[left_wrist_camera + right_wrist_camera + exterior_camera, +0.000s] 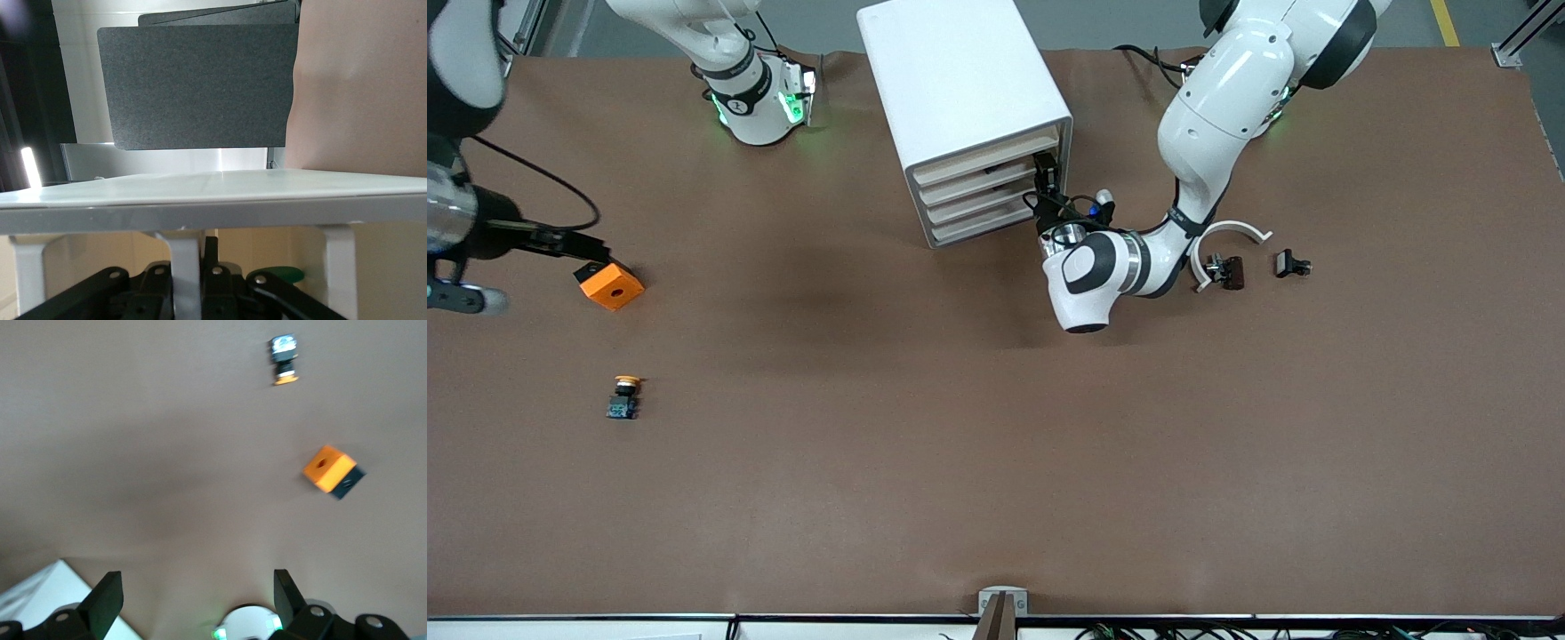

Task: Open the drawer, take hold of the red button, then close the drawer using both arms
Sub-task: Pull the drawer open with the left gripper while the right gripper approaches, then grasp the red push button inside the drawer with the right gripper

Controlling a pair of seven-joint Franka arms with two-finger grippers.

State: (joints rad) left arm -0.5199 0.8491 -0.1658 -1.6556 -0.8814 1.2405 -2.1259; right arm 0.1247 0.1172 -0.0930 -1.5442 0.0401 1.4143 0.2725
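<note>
The white drawer cabinet [960,98] stands at the robots' edge of the table, and all its drawers [983,191] look closed. My left gripper [1045,188] is at the drawer fronts, on the side toward the left arm's end. In the left wrist view it [193,261] is shut on the white edge of a drawer front, beside the cabinet's white side wall. The red button is hidden. My right gripper [198,587] hangs open and empty, high over the right arm's end of the table.
An orange block [610,286] [328,468] lies near the right arm's end. A yellow-capped button [623,397] [284,360] lies nearer the front camera than the block. Beside the left arm lie a white curved piece [1232,233] and two small black parts [1225,271] [1291,264].
</note>
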